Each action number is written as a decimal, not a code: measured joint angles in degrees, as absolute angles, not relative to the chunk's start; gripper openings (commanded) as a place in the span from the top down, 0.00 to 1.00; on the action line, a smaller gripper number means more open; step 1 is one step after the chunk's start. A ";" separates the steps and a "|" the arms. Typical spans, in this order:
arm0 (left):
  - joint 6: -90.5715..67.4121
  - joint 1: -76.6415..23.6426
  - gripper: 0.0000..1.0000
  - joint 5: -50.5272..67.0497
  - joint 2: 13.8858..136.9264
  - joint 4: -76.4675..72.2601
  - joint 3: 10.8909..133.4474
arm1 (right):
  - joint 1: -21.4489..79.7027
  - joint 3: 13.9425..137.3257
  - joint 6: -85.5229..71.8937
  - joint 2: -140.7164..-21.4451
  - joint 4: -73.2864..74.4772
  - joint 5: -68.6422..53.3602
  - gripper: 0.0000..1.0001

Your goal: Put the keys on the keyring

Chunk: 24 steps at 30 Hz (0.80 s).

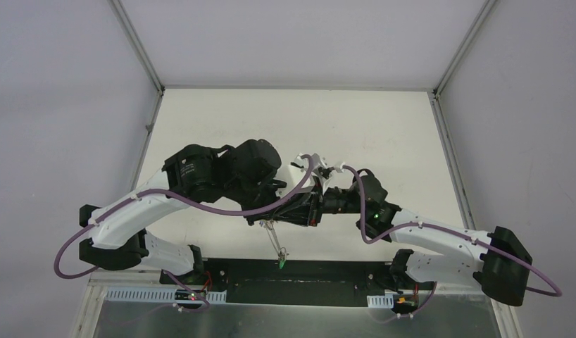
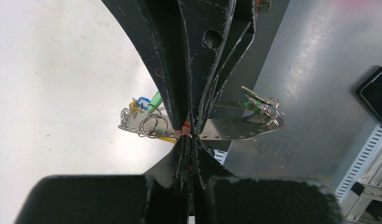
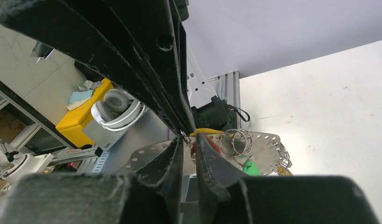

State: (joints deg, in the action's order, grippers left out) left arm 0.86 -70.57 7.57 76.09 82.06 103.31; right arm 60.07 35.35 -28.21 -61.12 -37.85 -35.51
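Note:
The keyring is a flat grey metal band with holes, held in the air between my two grippers. It also shows in the right wrist view and hangs as thin lines in the top view. Small split rings hang from it. Keys with green, blue and yellow heads cluster at one end, and a green key is at the other. My left gripper is shut on the band's edge. My right gripper pinches a red key head next to the band.
White table top with grey enclosure walls around it. The black base plate and a metal bench lie at the near edge. White headphones by a yellow box sit beyond the table. Purple cables loop along both arms.

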 measured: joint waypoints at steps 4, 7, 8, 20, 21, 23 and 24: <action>0.80 -70.59 1.00 7.55 75.16 81.47 102.41 | 60.23 35.35 -28.40 -61.78 -38.96 -36.27 0.70; 0.67 -70.57 1.00 7.49 74.70 80.12 101.82 | 60.62 35.35 -28.38 -62.00 -39.81 -36.93 0.72; 0.64 -70.57 1.00 7.46 74.56 79.75 101.60 | 60.71 35.35 -28.34 -62.00 -40.03 -37.21 0.75; 0.51 -70.89 1.00 7.38 73.08 79.07 101.03 | 60.80 35.35 -27.66 -62.19 -40.80 -38.85 1.00; 0.49 -70.89 1.00 7.35 73.03 79.00 100.97 | 60.80 35.35 -27.53 -62.19 -40.80 -38.87 1.00; 0.49 -70.89 0.92 7.33 72.79 78.59 100.55 | 60.80 35.35 -27.20 -62.19 -40.69 -38.87 1.00; 0.45 -70.89 0.83 7.29 72.58 78.35 100.27 | 60.80 35.35 -27.00 -62.19 -40.62 -38.87 1.00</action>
State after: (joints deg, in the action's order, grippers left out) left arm 0.45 -70.89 7.29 72.58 78.35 100.27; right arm 60.80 35.35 -27.00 -62.19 -40.62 -38.87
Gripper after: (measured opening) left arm 0.009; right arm 0.007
